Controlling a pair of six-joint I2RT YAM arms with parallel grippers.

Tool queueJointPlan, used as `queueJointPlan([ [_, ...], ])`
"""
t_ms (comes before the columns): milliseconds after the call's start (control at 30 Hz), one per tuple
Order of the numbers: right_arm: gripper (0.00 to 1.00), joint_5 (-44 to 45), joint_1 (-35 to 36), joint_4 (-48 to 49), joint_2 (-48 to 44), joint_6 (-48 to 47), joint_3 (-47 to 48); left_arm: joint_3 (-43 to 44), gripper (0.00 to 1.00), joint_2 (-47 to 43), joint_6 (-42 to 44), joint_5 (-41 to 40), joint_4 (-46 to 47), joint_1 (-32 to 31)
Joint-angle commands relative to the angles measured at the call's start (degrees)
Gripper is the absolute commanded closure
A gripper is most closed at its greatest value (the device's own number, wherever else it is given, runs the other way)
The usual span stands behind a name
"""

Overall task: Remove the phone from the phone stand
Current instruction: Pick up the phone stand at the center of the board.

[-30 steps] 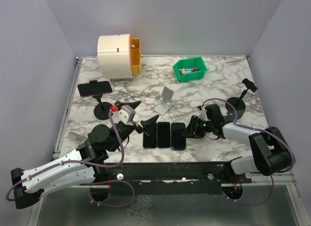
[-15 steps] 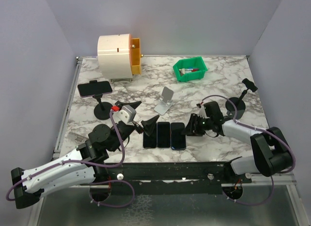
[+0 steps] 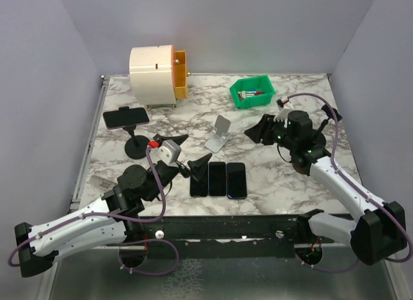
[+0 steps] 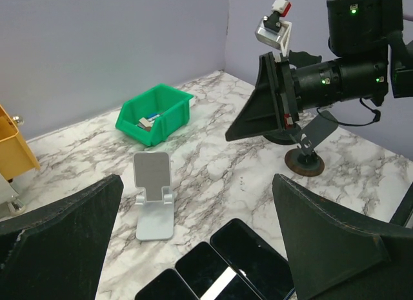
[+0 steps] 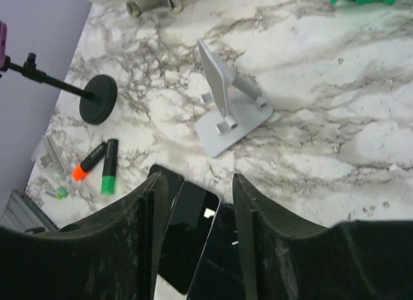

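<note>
purple phone (image 3: pixel 126 117) sits landscape atop black phone stand (image 3: pixel 136 144), well left of white folding stand (image 3: pixel 219 133). left gripper (image 3: pixel 189 153) near-left of white stand, fingers wide apart, empty; phone well apart, further left. right gripper (image 3: pixel 261 131) just right of white stand, raised, fingers apart, empty, far from phone. three dark phones (image 3: pixel 218 179) lie flat on near side of white stand.

Table (image 3: pixel 284 184): white-grey marble pattern, smooth, low sheen.
Grey phone stand (image 3: pixel 219 133), mid-table: matt and smooth; plastic or painted metal, cannot tell.
Three phones (image 3: pixel 218 179), lying flat just in front of it: glossy black glass, catching reflections.
Green bin (image 3: pixel 252 92), behind and right of it: smooth plastic, slight gloss.
White drum (image 3: pixel 152 76), behind and left of it: matt, plastic look.
Right gripper (image 5: pixel 195 190): fingers (image 5: pixel 122 248) matt black, faintly grainy.
</note>
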Motion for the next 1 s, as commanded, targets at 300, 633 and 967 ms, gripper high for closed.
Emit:
queueJointPlan([
  [300,0.28,-2.11,0.99,14.43,24.53,-4.83,14.39,1.86,0.01,0.33,-0.45,1.73,-1.67,-0.26],
  [633,0.32,-3.86,3.83,12.45,33.95,-7.24,19.75,1.56,0.01,0.07,0.26,1.73,-1.37,-0.26],
  [967,0.48,-1.08,4.43,8.09,38.99,-8.34,24.15,1.57,0.01,0.29,0.58,2.00,-1.28,-0.26],
])
